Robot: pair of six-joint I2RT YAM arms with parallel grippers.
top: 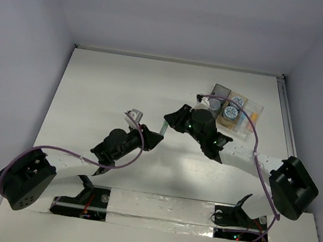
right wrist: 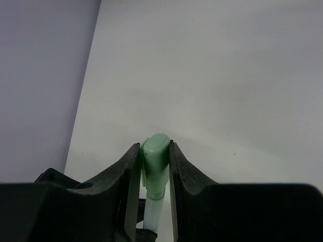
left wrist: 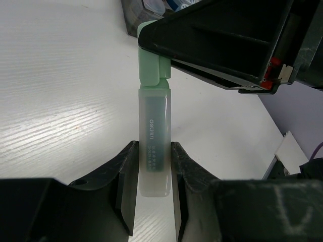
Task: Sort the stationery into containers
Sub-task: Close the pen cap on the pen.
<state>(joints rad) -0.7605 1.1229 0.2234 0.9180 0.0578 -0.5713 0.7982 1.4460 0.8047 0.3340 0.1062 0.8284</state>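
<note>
Stick of mint-green plastic with a frosted, translucent barrel (left wrist: pixel 154 126) is the piece in hand, held off the white table (top: pixel 93 86) near its middle, between the two arms. The left gripper (left wrist: pixel 153 166) is clamped on the lower barrel, fingers pressed to both sides, and the right gripper (right wrist: pixel 154 151) is closed on the opaque green cap (left wrist: pixel 151 65) at the far end, so both ends are pinched at once. This reads as a handover on the way to sorting. The next move probably calls for the left fingers to let go so the right arm can carry the stick to the row of three small open trays (top: pixel 242 97), which sits at about two o'clock from it in the top view and holds small round jars with blue-white tops (top: pixel 231 112). A pull while both grip could slip the cap off. From above the stick is only partly hidden by the grippers. The trays' contents are small and partly covered by the right arm, so which compartment holds other sticks cannot be told.
</note>
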